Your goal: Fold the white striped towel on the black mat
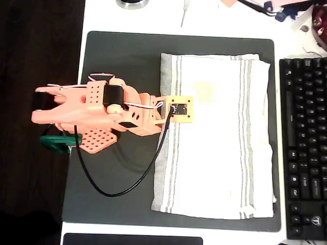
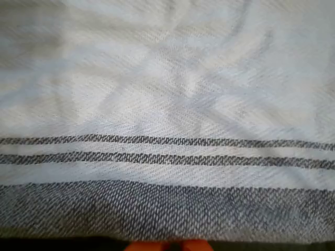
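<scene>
While the white striped towel (image 1: 214, 138) lies flat on the black mat (image 1: 122, 56), its left edge is approached; the gripper's (image 2: 180, 244) opening cannot be told.

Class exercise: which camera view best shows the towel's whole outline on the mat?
The overhead view: the white striped towel lies spread flat on the black mat, all four edges visible. The wrist view gives a close-up of its weave and grey stripes near one edge.

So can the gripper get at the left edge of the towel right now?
Probably yes. In the wrist view the gripper sits just off the striped edge of the towel, with nothing lying between them. The towel lies flat on the mat.
</scene>
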